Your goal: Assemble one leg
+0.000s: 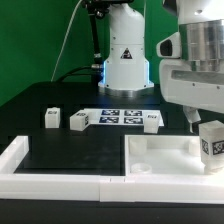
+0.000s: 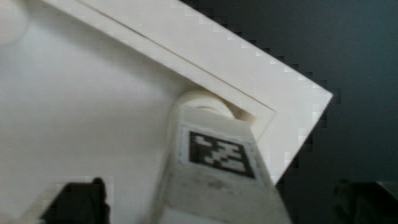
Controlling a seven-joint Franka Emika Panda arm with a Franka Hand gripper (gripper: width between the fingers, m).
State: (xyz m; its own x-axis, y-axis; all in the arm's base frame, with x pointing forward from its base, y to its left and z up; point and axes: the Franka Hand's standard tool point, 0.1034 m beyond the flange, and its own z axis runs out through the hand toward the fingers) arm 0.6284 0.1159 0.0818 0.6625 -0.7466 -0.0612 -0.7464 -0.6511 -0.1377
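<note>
- Two-finger gripper (image 1: 209,128) is open around the small white plastic leg with a square marker tag (image 1: 212,146).
- Leg stands upright, long axis vertical, its lower end at the corner of the large flat white square panel (image 1: 165,152).

From the standing leg (image 1: 212,143) at the panel (image 1: 160,158) corner, the dark tabletop (image 1: 70,150) toward nine o'clock lies open up to the white rim (image 1: 20,155), while three loose legs (image 1: 79,121) and the marker board (image 1: 122,116) crowd the ten-to-eleven o'clock stretch.
</note>
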